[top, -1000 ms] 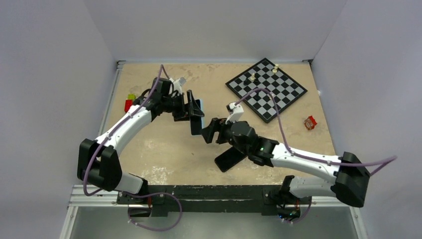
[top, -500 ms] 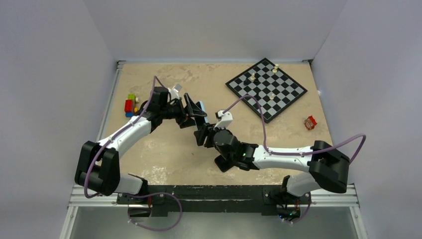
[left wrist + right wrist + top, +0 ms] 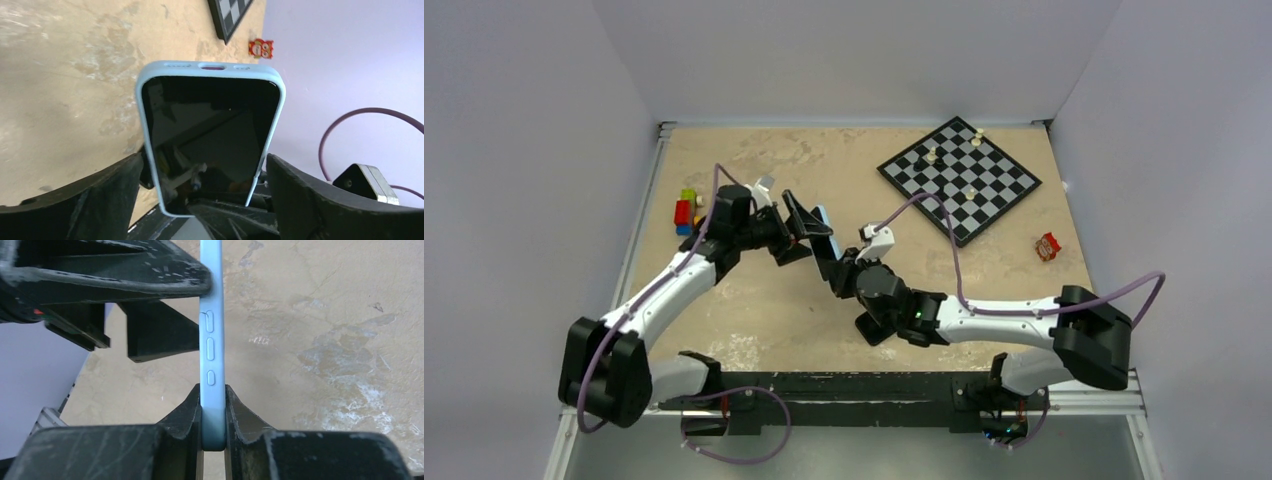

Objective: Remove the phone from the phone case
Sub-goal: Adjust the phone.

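A phone with a black screen (image 3: 210, 135) sits in a light blue phone case (image 3: 210, 66) and is held in the air above the table (image 3: 754, 300). My right gripper (image 3: 213, 415) is shut on the case's thin edge (image 3: 211, 340), just below its side buttons. My left gripper (image 3: 210, 200) is open. Its fingers (image 3: 100, 200) stand on either side of the phone's lower end with narrow gaps. From above, the cased phone (image 3: 820, 228) hangs between the left gripper (image 3: 796, 235) and the right gripper (image 3: 842, 272).
A chessboard (image 3: 959, 178) with a few pieces lies at the back right. A small red owl figure (image 3: 1048, 246) sits near the right edge. Coloured blocks (image 3: 686, 208) lie at the left edge. A flat black slab (image 3: 876, 326) rests under the right arm.
My right gripper has moved in and shut on the case's edge. My left gripper has opened wider and let go of the phone, but it is still beside the phone.
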You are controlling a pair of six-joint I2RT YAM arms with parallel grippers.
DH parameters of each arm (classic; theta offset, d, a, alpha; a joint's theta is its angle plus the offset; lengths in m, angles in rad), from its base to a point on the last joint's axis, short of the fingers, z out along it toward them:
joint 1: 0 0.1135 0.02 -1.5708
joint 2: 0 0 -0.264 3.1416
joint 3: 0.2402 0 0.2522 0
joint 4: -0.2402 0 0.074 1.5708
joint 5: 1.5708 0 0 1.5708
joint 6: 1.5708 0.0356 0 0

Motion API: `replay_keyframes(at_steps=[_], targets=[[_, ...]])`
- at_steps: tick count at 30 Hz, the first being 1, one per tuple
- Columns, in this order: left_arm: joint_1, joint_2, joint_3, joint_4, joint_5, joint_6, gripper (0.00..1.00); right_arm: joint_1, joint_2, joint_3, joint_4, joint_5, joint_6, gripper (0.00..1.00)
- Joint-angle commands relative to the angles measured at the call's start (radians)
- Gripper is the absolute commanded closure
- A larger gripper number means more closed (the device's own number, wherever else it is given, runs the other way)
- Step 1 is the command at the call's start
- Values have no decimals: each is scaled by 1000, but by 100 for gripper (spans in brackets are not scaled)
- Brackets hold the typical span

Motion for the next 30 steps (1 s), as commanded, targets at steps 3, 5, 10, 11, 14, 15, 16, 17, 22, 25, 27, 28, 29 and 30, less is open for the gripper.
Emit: replay_keyframes(at_steps=[3, 5, 10, 11, 14, 15, 16, 17, 22, 25, 27, 28, 29, 30], targets=[[5, -281, 49, -355, -307, 255, 0, -41, -157, -8, -63, -145, -48, 100], [5, -364, 59, -444, -412, 322, 0, -108, -196, -28, -109, -263, -35, 100], [2, -482, 77, -457, -429, 509, 8, -315, -215, 82, -397, -672, -178, 100], [1, -484, 78, -434, -396, 543, 8, -350, -201, 124, -493, -747, -222, 100], [-17, -428, 136, -429, -281, 648, 9, -447, -162, 177, -604, -1055, -359, 100], [-28, -388, 178, -462, -261, 682, 9, -460, -154, 184, -614, -1129, -386, 100], [-36, -347, 222, -498, -240, 712, 8, -463, -138, 188, -616, -1195, -412, 100], [-45, -309, 258, -515, -203, 734, 8, -462, -120, 198, -621, -1262, -440, 100], [-77, -85, 374, -559, 63, 848, 10, -450, -27, 262, -644, -1484, -530, 100], [-129, -8, 381, -615, 145, 933, 15, -450, -26, 258, -599, -1562, -552, 100], [-136, -17, 323, -563, 222, 940, 19, -450, -31, 252, -597, -1601, -571, 100], [-136, -28, 301, -538, 249, 931, 21, -451, -34, 249, -591, -1613, -577, 100], [-136, -40, 287, -525, 277, 929, 22, -451, -35, 249, -596, -1625, -586, 100], [-138, -50, 275, -513, 298, 928, 23, -452, -34, 252, -605, -1635, -600, 100]])
